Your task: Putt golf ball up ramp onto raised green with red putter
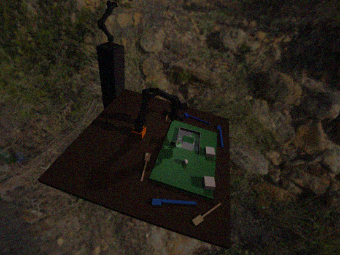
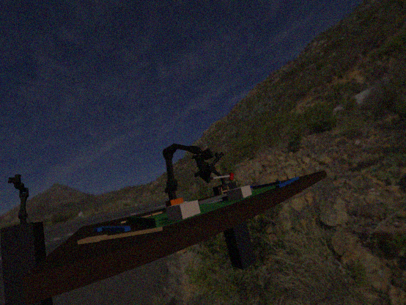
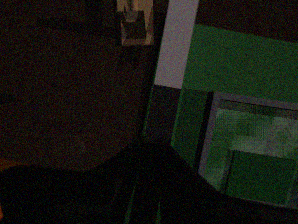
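Looking down from the top view, you see the dark table [image 1: 92, 171] carrying a green putting mat [image 1: 181, 175] with the white golf ball [image 1: 185, 161] near its middle. The raised green [image 1: 188, 139], framed by grey ramp walls, sits at the mat's far end, beyond the ball. Two grey blocks [image 1: 210, 151] stand along the mat's right side. The arm [image 1: 147, 104] bends over the mat's far left corner, and the putter is too dark to make out here. A tan putter [image 1: 145, 167] lies just left of the mat, another tan one [image 1: 205, 214] lies near the table's front right corner, and blue putters [image 1: 173, 201] lie in front of and behind the mat.

In the exterior view, your gripper [image 2: 209, 171] hangs above the table with its jaws pinching the red putter [image 2: 223, 177], whose pale shaft sticks out sideways to a red head, clear of the surface.

In the wrist view, you look down on the raised green [image 3: 250, 160] at the right and a pale grey bar [image 3: 175, 45] running up the frame; the jaws themselves are lost in shadow.
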Controlling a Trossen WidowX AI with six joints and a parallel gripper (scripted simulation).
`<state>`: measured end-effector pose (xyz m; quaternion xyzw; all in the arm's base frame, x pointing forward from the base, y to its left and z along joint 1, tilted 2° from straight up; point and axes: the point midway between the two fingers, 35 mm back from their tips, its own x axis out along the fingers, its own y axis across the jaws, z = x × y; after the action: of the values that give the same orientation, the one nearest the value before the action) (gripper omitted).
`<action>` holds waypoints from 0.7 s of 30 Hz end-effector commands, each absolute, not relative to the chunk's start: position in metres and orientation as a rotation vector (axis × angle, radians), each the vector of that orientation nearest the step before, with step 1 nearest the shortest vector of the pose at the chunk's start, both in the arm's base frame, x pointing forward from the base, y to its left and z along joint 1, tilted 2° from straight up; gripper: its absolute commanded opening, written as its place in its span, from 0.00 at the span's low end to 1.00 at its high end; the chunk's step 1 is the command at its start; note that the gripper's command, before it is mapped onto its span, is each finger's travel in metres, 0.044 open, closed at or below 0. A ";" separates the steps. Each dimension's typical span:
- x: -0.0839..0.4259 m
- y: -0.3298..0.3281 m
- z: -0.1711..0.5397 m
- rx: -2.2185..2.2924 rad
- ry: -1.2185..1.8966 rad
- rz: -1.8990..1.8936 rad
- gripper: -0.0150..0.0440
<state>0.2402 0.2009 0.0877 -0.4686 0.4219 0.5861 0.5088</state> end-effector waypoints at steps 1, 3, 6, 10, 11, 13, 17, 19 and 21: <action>0.254 0.187 0.092 -1.059 1.063 1.334 0.25; 0.257 0.181 0.092 -1.037 1.081 1.309 0.25; 0.266 0.168 0.093 -0.993 1.116 1.254 0.25; 0.279 0.147 0.096 -0.953 1.153 1.175 0.25; 0.282 0.142 0.096 -0.944 1.161 1.154 0.25; 0.288 0.131 0.098 -0.927 1.178 1.114 0.25; 0.298 0.108 0.100 -0.887 1.213 1.036 0.25; 0.302 0.097 0.101 -0.861 1.233 0.998 0.25; 0.306 0.085 0.102 -0.835 1.252 0.961 0.25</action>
<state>0.2964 0.1031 0.0972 -0.3803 0.5332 0.4463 0.6098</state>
